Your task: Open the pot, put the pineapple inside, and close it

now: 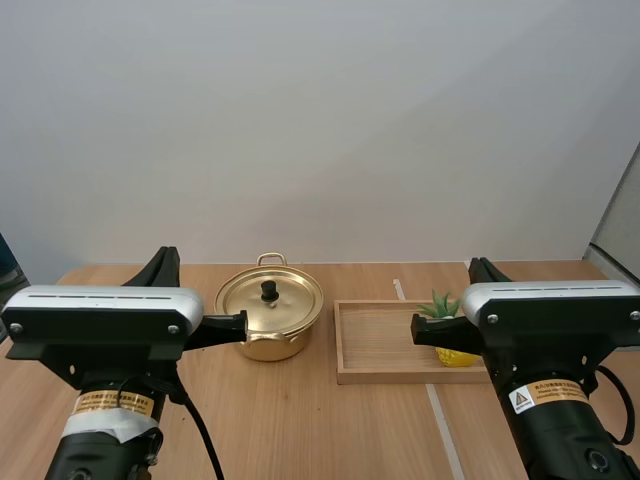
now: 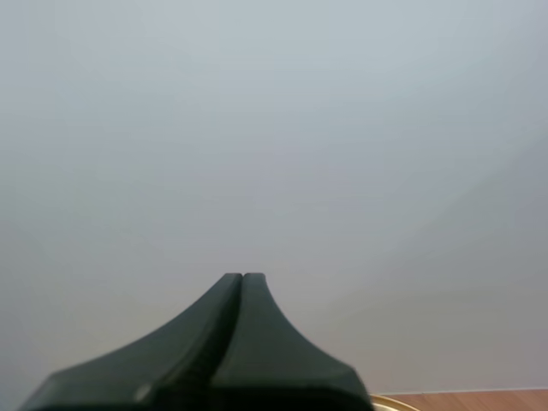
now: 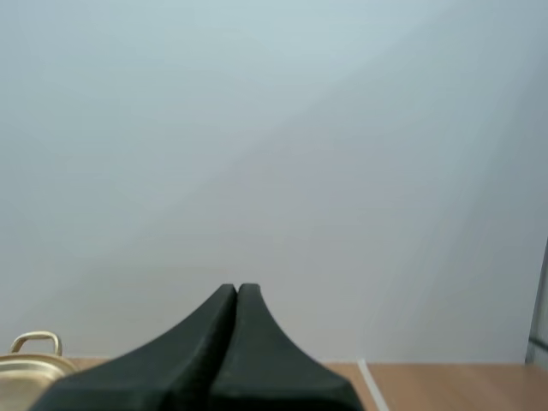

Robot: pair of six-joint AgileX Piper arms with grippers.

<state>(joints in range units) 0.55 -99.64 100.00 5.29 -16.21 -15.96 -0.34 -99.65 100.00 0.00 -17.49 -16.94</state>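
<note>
gold pot, lid on, sits on the counter left of the wooden tray; the pineapple stands at the tray's right end. left hand and right hand are pressed closed, empty. the lid looks light and slick: pinch its black knob.

Gold pot, black lid knob, yellow pineapple with green leaves, light wood tray

The gold pot, lid on, sits low centre. Right of it, half hidden, maybe a small yellow pineapple.
</note>
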